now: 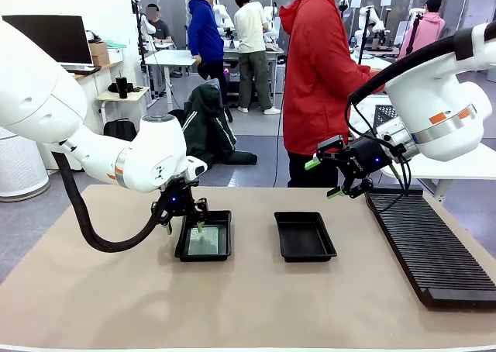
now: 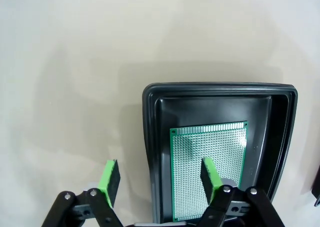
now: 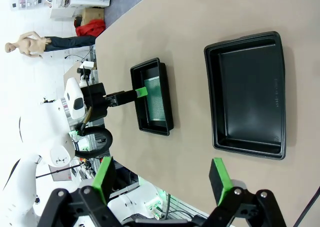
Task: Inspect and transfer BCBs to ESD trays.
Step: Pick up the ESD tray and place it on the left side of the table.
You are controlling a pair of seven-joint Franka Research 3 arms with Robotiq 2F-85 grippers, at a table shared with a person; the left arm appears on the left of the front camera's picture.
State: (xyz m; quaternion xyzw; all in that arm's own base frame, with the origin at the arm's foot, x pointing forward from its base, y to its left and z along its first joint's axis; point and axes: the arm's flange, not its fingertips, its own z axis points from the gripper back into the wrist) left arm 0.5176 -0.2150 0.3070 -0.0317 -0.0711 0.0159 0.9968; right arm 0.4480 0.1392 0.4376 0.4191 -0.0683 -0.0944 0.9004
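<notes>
Bare tabletop (image 1: 252, 239) between left tray (image 1: 203, 258) and right tray (image 1: 304, 241); rack (image 1: 426, 243) rightward.

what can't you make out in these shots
Left wrist view: near end of the board, partly covered by a pad of the left tool.
Right wrist view: raised print on the empty tray, too small to read.
Front view: right side of the rack, cut by the picture edge.

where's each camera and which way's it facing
Front: robot's side, facing across the table at the person; left gripper and right gripper show.
Left wrist: looks down past its own left gripper at the BCB in its tray.
Right wrist: looks past its own right gripper at the empty tray.
All share the BCB's tray.
</notes>
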